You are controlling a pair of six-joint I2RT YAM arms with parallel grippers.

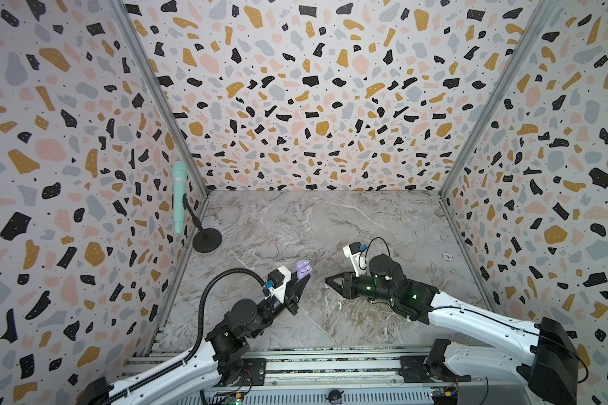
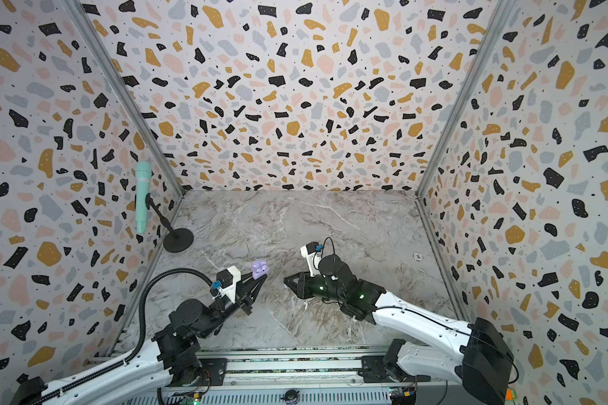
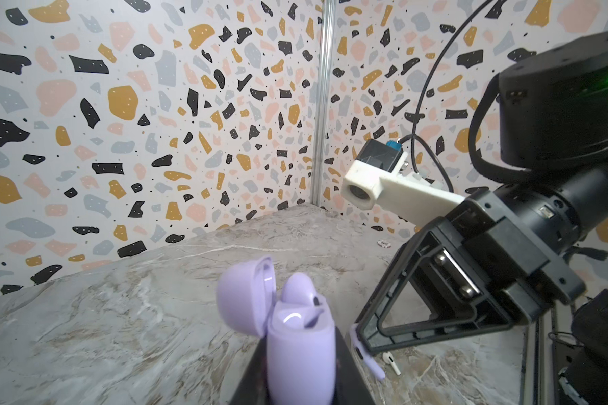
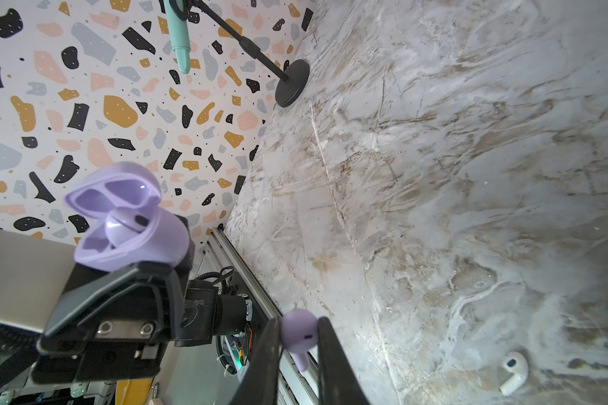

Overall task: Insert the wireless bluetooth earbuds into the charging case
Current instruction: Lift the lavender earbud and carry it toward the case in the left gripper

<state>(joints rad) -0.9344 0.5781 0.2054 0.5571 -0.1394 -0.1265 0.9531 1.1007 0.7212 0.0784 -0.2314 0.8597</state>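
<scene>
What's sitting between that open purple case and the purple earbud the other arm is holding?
Nothing. In both top views, only bare marble table shows between the purple case and the purple earbud.

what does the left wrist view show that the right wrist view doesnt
Left wrist only: the right arm's wrist camera.
Right wrist only: the teal microphone on its black stand.
Both: the open lavender case with a seated earbud in the left tool, the lavender earbud pinched by the right tool, a white earbud lying loose.
</scene>
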